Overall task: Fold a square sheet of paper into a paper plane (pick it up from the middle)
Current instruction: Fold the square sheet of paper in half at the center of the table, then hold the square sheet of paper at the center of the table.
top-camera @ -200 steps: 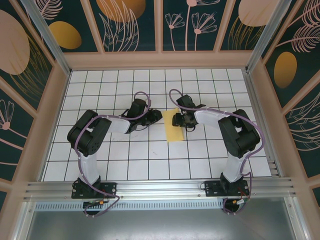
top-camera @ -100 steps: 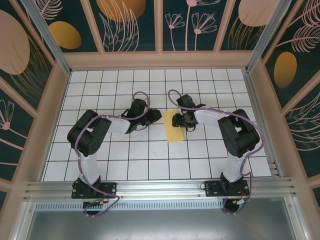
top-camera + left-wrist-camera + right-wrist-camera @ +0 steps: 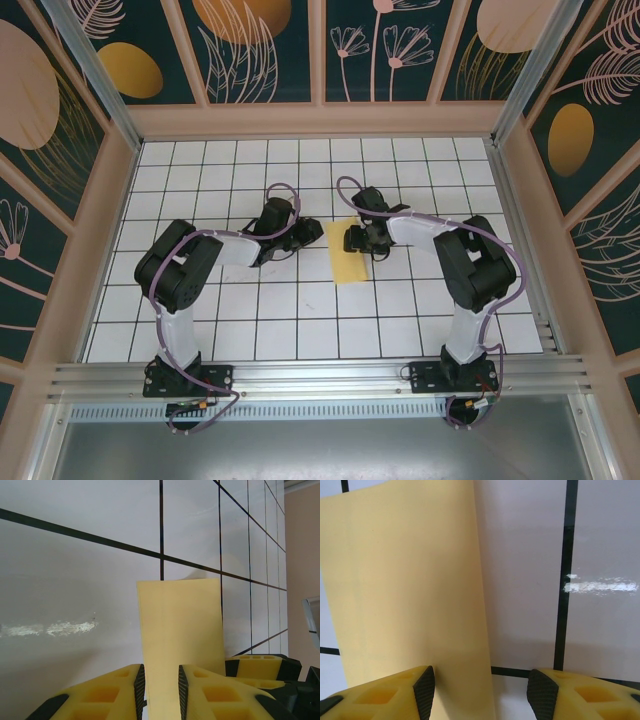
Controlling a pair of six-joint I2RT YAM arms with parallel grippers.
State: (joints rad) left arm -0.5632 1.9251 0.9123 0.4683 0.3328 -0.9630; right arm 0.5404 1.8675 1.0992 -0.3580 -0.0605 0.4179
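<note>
Folded yellow paper [image 3: 349, 264] lies flat mid-desk [image 3: 200, 300]. The left pincer [image 3: 161, 680] is narrowly parted over it and the right pincer [image 3: 482, 685] half open; neither grips.

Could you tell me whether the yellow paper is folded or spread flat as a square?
Folded, it seems: the yellow paper lies as a narrow rectangle, plainly longer than wide, not a square.
</note>
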